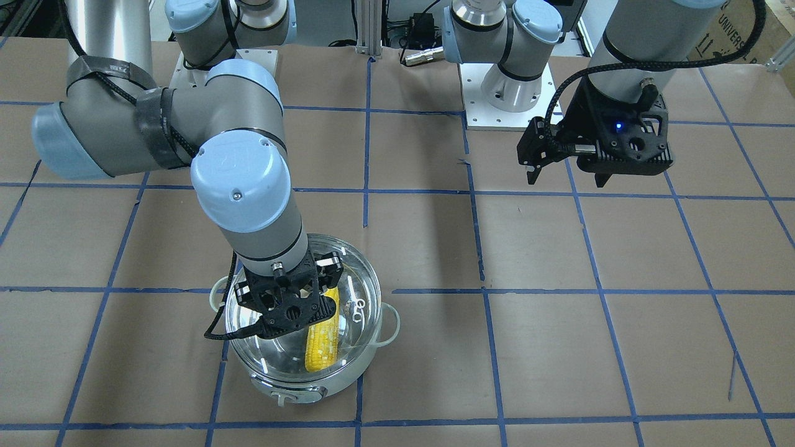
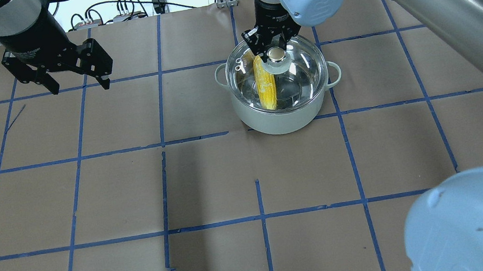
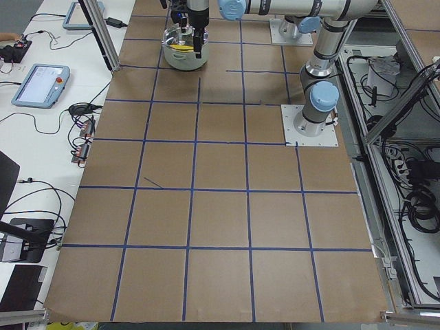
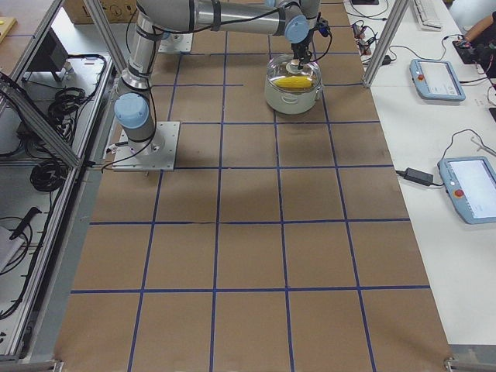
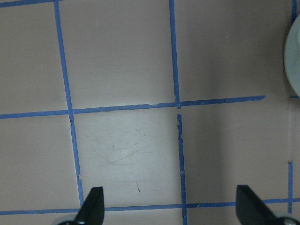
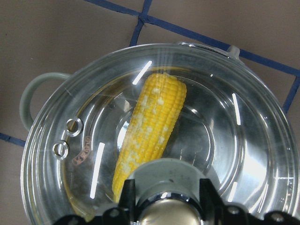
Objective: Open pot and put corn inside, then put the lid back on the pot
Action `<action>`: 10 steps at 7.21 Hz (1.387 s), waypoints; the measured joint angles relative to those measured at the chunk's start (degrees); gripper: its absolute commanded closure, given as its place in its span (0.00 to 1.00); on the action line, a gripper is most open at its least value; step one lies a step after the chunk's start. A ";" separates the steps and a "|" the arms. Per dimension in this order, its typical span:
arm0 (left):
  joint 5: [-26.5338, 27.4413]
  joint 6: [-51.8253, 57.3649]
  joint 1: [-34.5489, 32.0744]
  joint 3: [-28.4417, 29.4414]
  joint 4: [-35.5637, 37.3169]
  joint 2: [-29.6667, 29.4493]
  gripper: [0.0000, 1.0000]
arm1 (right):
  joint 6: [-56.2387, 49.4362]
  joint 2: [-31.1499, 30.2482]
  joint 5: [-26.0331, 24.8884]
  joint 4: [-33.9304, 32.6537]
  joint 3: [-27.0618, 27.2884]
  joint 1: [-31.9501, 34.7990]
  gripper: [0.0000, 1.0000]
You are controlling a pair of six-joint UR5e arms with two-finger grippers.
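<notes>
The right claw [image 6: 166, 199], pinched on the knob of the lid [image 6: 225, 140], sits straight above the pot [image 2: 277, 121] with the corn [image 6: 152, 126] beneath it; the left claw [image 2: 80, 88] gapes wide, well apart.

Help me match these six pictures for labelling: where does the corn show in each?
Exterior front-facing: corn low, left of centre.
Overhead exterior: corn upper middle, just right of centre.
Exterior left: corn at the top, left of centre, tiny.
Exterior right: corn at the top, right of centre.
Left wrist: not in it.
Right wrist: corn at centre, under the lid.
Shared landmark: the pot holding it.
</notes>
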 measured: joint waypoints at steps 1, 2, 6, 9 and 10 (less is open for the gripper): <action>0.00 -0.02 -0.02 0.00 -0.02 0.01 0.00 | -0.17 0.20 0.00 -0.03 -0.12 -0.06 0.74; 0.01 -0.03 -0.01 0.00 -0.03 0.03 0.00 | -0.21 0.27 -0.02 -0.04 -0.16 -0.08 0.68; -0.03 -0.05 0.02 0.00 0.06 0.00 0.00 | 0.04 0.16 -0.62 -2.71 0.32 -0.01 0.00; -0.03 -0.03 0.02 0.00 0.09 0.00 0.00 | 0.69 -0.48 -0.86 -4.45 0.36 0.12 0.00; -0.03 -0.05 0.02 0.00 0.09 0.00 0.00 | 0.76 -1.86 -1.01 -4.33 0.49 -0.35 0.00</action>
